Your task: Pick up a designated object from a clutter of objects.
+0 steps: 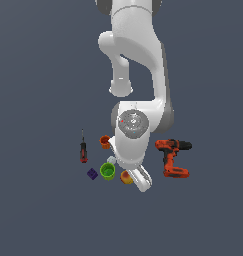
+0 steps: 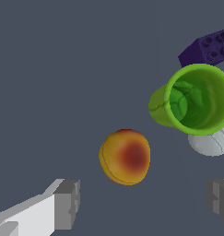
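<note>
Hand (image 2: 141, 203) is spread wide, nothing held; the round yellow-orange, red-blushed peach (image 2: 125, 156) sits just ahead at about 12 o'clock, between the fingers' line.

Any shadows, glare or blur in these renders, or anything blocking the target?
Exterior view: flat, even light, no cast shadows or glare, small items coarse; the arm hides part of the peach. Wrist view: sharp, peach fully clear, soft shading inside the green cup, open tool fingers blocky, cropped at the edge.
</note>
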